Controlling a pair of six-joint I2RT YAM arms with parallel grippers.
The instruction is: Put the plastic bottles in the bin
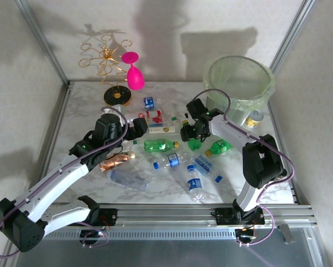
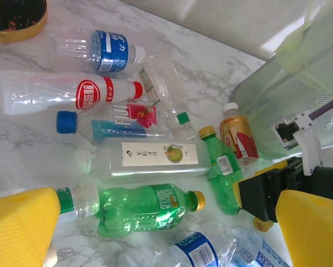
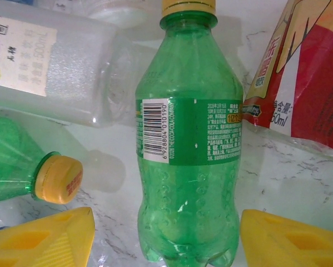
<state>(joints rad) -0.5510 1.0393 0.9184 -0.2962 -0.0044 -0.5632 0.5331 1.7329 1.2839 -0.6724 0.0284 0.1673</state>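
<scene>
Lower edge, right wrist view: right gripper [image 3: 167,228] spread astride green bottle [image 3: 188,139] (unpinched), aligned for pickup; left gripper [image 2: 166,222] spread wide.

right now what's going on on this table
Two robot arms are working on getting plastic bottles off a marble table and into the pale-green bin at the far right. The right tool is down at a green bottle lying on the table, its jaws open on either side of the base, not closed on it. The left tool hovers wide open above the bottles, holding nothing.
</scene>
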